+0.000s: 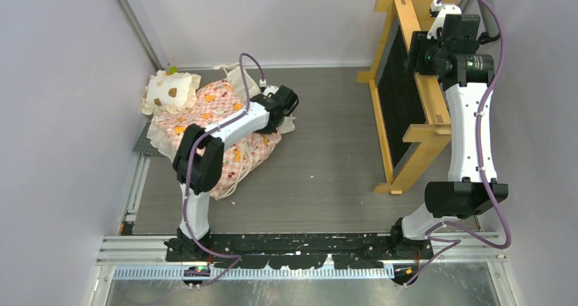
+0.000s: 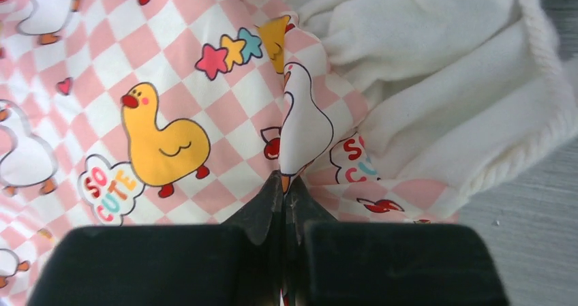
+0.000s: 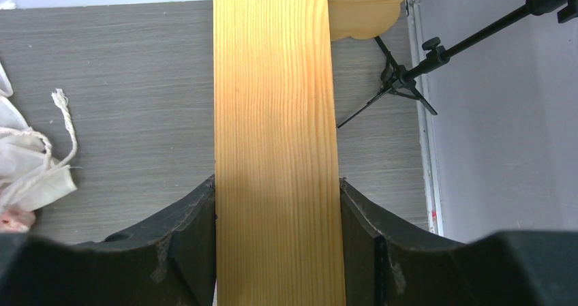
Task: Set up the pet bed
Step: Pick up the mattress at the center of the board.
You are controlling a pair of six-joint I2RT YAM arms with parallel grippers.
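The light-wood bed frame [image 1: 409,95] with its dark base stands tipped on its side at the right of the table. My right gripper [image 1: 436,50] is shut on its upper side rail [image 3: 276,149], one finger on each face of the board. The pink checkered mattress [image 1: 218,125] with cream ruffle lies apart from the frame at the left. My left gripper [image 1: 285,110] is shut on a fold of the mattress fabric [image 2: 293,135] near its right edge. The duck print fills the left wrist view.
A small cream pillow with brown spots [image 1: 170,91] lies at the mattress's far left corner. The side walls stand close on both sides. A black stand [image 3: 409,74] leans by the right wall. Grey tabletop [image 1: 327,135] lies between mattress and frame.
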